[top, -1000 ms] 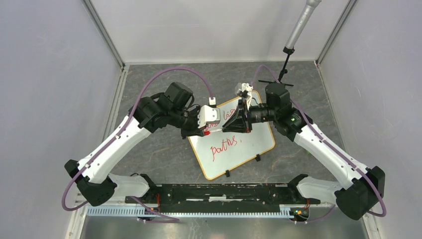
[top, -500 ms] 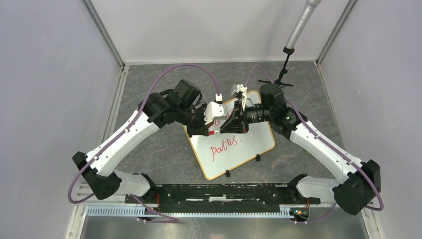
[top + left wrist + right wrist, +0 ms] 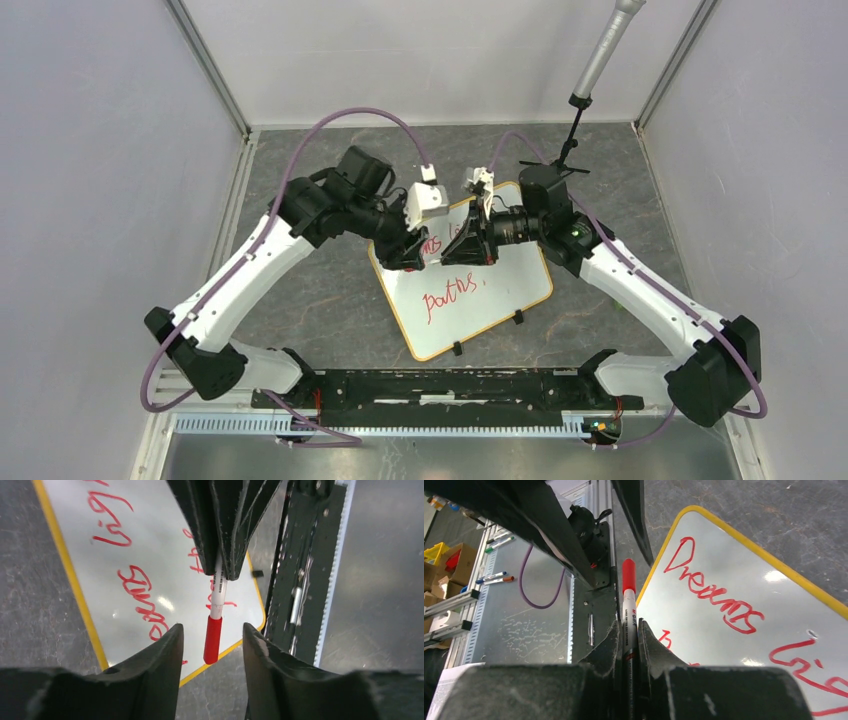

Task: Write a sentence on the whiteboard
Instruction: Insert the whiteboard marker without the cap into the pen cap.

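Observation:
The whiteboard (image 3: 500, 290) lies tilted on the grey table, yellow-rimmed, its two black clips on the near edge. The sentence (image 3: 452, 297) is in red marker; the left wrist view shows the whiteboard (image 3: 150, 550) and the sentence (image 3: 142, 595), the right wrist view the whiteboard (image 3: 724, 570) with "Dreams" of the sentence (image 3: 716, 592). My right gripper (image 3: 629, 625) (image 3: 455, 250) is shut on a white marker (image 3: 629, 610) with its red cap on. My left gripper (image 3: 212, 628) (image 3: 415, 255) faces it, open, its fingers either side of the capped marker (image 3: 212, 640) without touching.
A grey pole on a black stand (image 3: 590, 80) rises at the back right corner. The black arm-mount rail (image 3: 450, 385) runs along the near edge. Grey walls enclose left, back and right. Spare markers (image 3: 494, 577) lie on a shelf outside.
My left gripper, shut a second ago, has opened round the marker's capped end. The left gripper has drifted slightly back over the board's upper left part.

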Motion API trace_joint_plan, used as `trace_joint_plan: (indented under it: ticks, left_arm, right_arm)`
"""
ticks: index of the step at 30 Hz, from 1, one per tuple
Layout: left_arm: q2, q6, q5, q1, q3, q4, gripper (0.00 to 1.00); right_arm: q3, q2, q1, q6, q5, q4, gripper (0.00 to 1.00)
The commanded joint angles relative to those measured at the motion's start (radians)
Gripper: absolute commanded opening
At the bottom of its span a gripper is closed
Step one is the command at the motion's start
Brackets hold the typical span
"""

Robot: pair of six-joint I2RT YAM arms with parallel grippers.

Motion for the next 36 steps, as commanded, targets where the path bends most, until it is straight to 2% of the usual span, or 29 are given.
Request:
trace_joint_plan:
  ticks: [1,3,6,9,13,18,22,31,33,36]
  left_arm:
    - [-0.096,-0.006,0.173,0.075,0.054,0.05,0.59]
    - [-0.12,-0.008,0.195,0.118,0.028,0.049,0.65]
    - [-0.128,-0.021,0.206,0.181,-0.006,0.055,0.67]
    - [-0.141,0.033,0.225,0.214,-0.065,0.015,0.7]
    - [-0.182,0.064,0.286,0.275,-0.168,0.042,0.74]
    - [-0.197,0.12,0.287,0.28,-0.245,0.089,0.78]
    - [-0.194,0.099,0.324,0.256,-0.256,0.131,0.79]
    - [-0.166,0.085,0.298,0.163,-0.248,0.175,0.67]
    - [-0.162,0.08,0.303,0.159,-0.242,0.178,0.57]
    - [-0.159,0.075,0.316,0.148,-0.23,0.179,0.36]
  right_arm:
    - [0.05,-0.03,-0.028,-0.014,-0.012,0.04,0.0]
    - [0.051,-0.037,-0.028,-0.01,-0.038,0.049,0.0]
    - [0.03,-0.048,-0.027,0.002,-0.047,0.067,0.0]
    - [0.009,-0.054,-0.028,-0.005,-0.038,0.072,0.0]
    - [0.008,-0.055,-0.028,-0.005,-0.036,0.076,0.0]
    - [0.019,-0.055,-0.028,0.005,-0.054,0.081,0.0]
    - [0.016,-0.057,-0.029,0.03,-0.071,0.098,0.0]
    - [0.009,-0.047,-0.022,0.099,-0.107,0.162,0.0]
    - [0.006,-0.048,-0.02,0.102,-0.108,0.164,0.0]
    - [-0.002,-0.046,-0.018,0.106,-0.109,0.168,0.0]
